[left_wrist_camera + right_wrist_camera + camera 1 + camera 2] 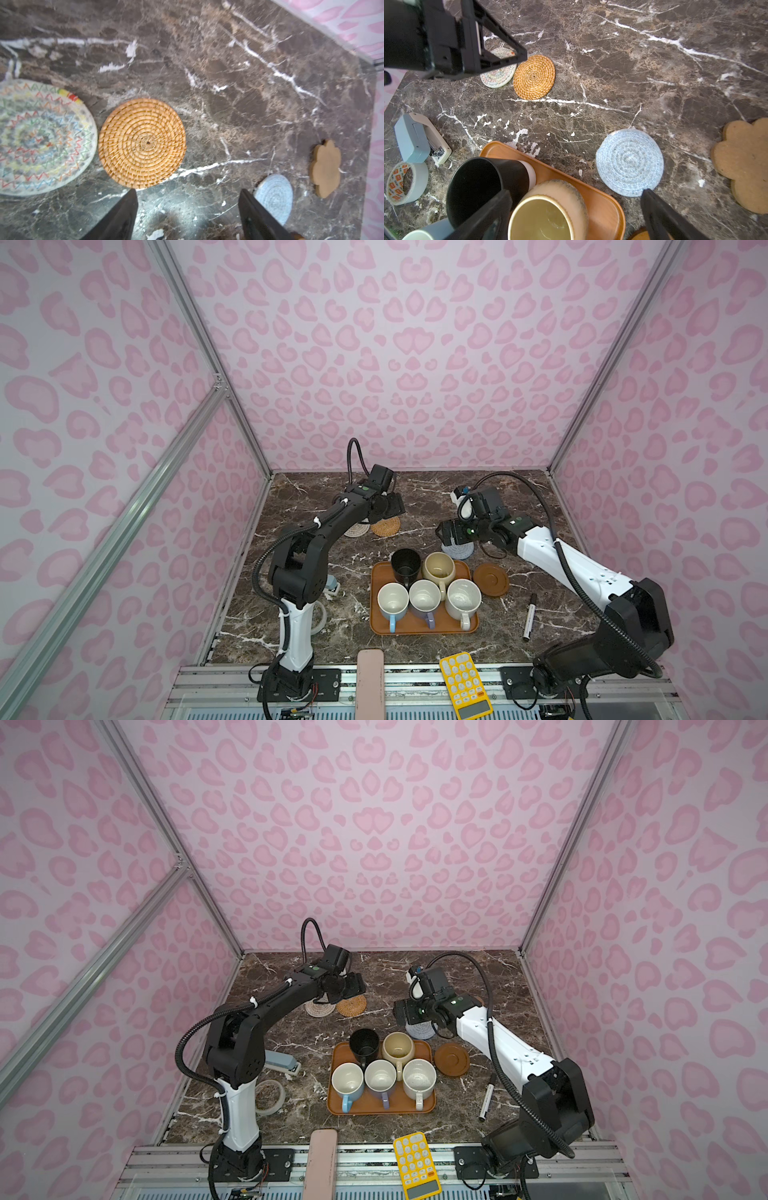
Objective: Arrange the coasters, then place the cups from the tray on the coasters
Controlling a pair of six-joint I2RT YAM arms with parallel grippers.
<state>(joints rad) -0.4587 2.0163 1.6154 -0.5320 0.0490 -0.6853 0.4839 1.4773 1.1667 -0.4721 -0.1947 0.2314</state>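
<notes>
- Five mugs stand on the orange-brown tray (415,625), mid-width on the tabletop (428,497) and nearer its front edge.
- Far row: black mug (405,564) and cream-yellow mug (438,568).
- Near row: light blue mug (392,601), lavender mug (424,596) and speckled white mug (462,598), handles toward the front edge.
- White woven coaster (41,137) and rattan coaster (142,143) lie flat, just beside each other, left of middle toward the far edge.
- Light blue crocheted coaster (629,162) lies off the tray's far right corner.
- Brown saucer-like disc (491,578) sits just beside the tray's right rim.
- Paw-shaped coaster (745,164) lies nearer the right edge.
- Left gripper (188,194) hangs above the tabletop by the rattan coaster, jaws apart, gripping nothing.
- Right gripper (576,194) hangs over the tray's far rim, jaws wide, empty.
</notes>
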